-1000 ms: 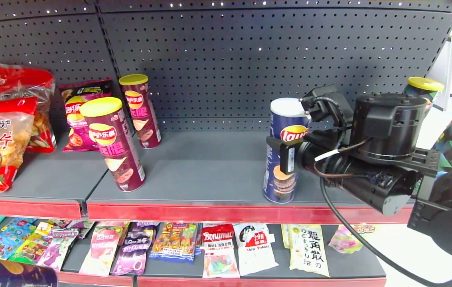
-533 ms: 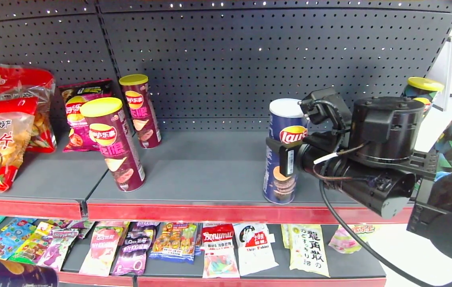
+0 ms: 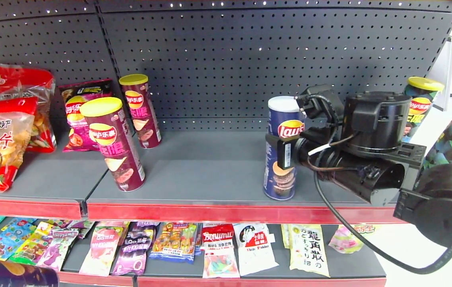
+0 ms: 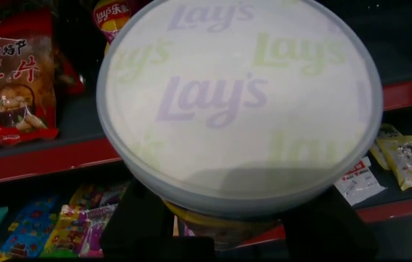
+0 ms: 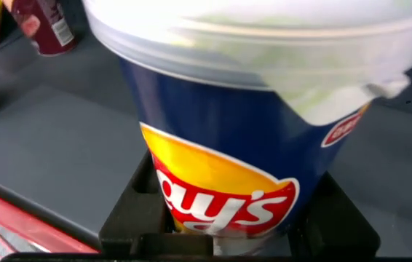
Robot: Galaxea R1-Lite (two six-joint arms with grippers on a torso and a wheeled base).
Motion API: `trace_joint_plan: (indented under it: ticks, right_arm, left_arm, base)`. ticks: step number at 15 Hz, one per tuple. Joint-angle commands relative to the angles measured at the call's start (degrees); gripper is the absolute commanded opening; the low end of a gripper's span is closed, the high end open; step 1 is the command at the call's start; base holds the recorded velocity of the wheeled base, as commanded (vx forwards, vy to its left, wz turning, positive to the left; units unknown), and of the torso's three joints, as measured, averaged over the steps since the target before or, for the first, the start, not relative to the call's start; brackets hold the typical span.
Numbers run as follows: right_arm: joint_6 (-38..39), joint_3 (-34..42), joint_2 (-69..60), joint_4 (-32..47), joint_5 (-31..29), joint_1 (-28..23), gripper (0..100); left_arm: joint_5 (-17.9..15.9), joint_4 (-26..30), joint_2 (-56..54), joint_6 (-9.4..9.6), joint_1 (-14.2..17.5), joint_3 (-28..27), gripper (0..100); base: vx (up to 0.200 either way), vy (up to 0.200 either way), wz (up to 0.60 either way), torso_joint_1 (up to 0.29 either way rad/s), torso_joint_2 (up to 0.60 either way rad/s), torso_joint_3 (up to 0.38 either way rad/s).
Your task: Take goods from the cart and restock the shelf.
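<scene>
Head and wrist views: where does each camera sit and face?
Head: on the robot's head, facing the shelf; right arm shows, right gripper on the blue can.
Left wrist: behind the left gripper, looking over a lidded can towards the shelf.
Right wrist: looks along the right gripper at the blue can.
Shared: blue can, in head and right wrist.

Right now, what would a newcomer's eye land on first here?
The blue can, clamped upright in the right gripper at the front right of the upper shelf. Then two maroon yellow-lidded cans standing toward the shelf's left, and the second can in the left gripper, its pale lid facing the wrist camera.
</scene>
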Motion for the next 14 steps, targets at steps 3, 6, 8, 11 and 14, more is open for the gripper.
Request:
trace_joint_plan:
  ticks: [3, 6, 8, 11, 14]
  right_arm:
    - [-0.1, -1.2, 1.2, -1.1, 0.1, -1.9, 0]
    - [-0.1, 1.5, 0.9, -2.0, 0.1, -1.1, 0]
    - [-0.3, 1.6, 1.6, -3.4, 0.1, -1.0, 0]
    - [-0.4, 3.0, 1.5, -3.5, 0.1, -0.7, 0]
    - [-0.5, 4.7, 0.9, -4.8, 0.1, 0.2, 0]
  left_arm:
    - [0.0, 0.0, -0.1, -0.03, -0.1, 0.1, 0]
    - [0.0, 0.0, -0.2, -0.03, 0.0, 0.1, 0]
    - [0.0, 0.0, -0.3, -0.03, 0.0, 0.1, 0]
    - [0.0, 0.0, -0.6, -0.03, 0.0, 0.1, 0]
    - [0.0, 0.0, -1.1, -0.03, 0.0, 0.8, 0]
  base:
    - [0.000, 0.000, 0.00, 0.000, 0.00, 0.000]
    - [0.000, 0.000, 0.00, 0.000, 0.00, 0.000]
    - [0.000, 0.000, 0.00, 0.000, 0.00, 0.000]
    - [0.000, 0.000, 0.00, 0.000, 0.00, 0.000]
    - [0.000, 0.000, 0.00, 0.000, 0.00, 0.000]
